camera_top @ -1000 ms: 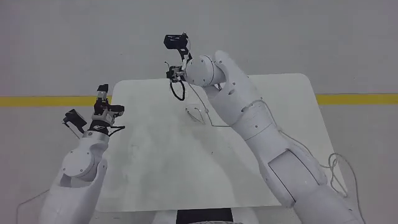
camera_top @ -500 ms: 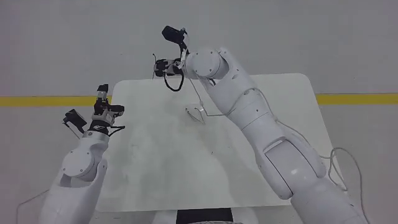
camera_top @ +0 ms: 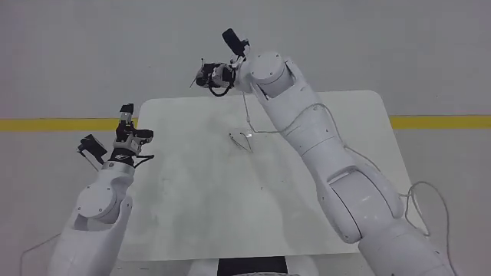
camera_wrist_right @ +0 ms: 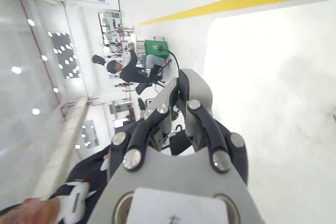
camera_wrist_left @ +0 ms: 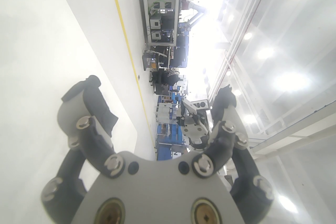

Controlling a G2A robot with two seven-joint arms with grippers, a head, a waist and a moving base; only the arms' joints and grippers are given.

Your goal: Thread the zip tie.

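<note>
My right gripper is raised above the table's far edge, shut on a black zip tie that sticks out from its fingertips. In the right wrist view the fingers are pressed together and the tie's thin black strip rises from between them. My left gripper stays at the table's left edge, clear of the tie. Its fingers stand wide apart with nothing between them, and the right gripper appears far off between them.
The white table has rounded corners. A thin pale wire loop lies near its middle, and a cable runs along the right arm. Grey floor with a yellow line surrounds the table.
The right arm has swung up and away from the table's far edge and turned its wrist. The gripper's black cable loop still hangs below it. The left arm has not moved.
</note>
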